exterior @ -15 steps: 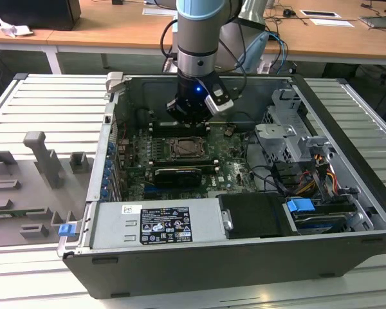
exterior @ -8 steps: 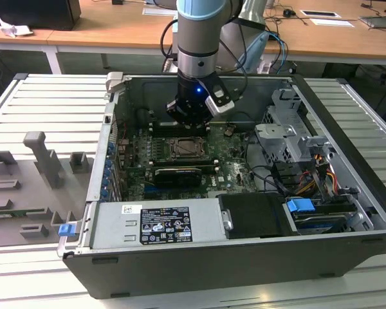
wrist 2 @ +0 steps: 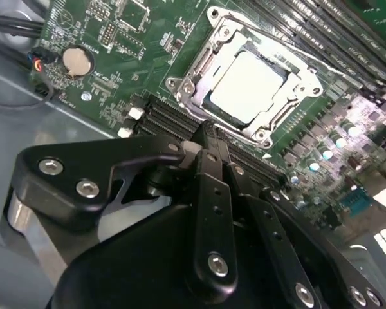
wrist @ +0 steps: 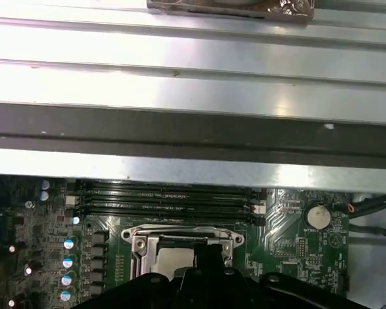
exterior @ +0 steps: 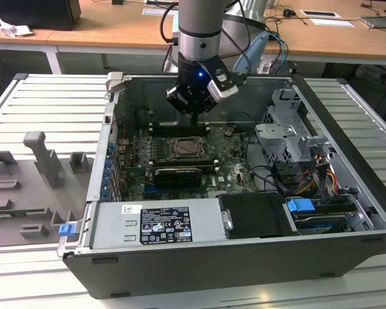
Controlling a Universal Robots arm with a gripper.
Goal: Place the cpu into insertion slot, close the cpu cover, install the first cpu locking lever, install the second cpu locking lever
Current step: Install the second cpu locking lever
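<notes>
The hand [wrist 2: 209,138] hangs inside the open computer case [exterior: 347,193], just above the green motherboard [wrist 2: 116,71], its fingers pressed together and holding nothing. The cpu [wrist 2: 248,87] sits in the insertion slot [wrist 2: 213,106] near the middle of the board, with the cpu cover [wrist 2: 296,80] lying closed around it. The case rests on the bench [exterior: 45,109].

In the exterior view we are looking down at an angle from in front of the open computer case [exterior: 244,257], taking in the whole motherboard [exterior: 180,174]. In both wrist views we are riding close above that board, sharing the insertion slot [wrist 2: 248,87] [wrist: 180,248] and the gripper [wrist 2: 209,138] at the frame edge.
</notes>
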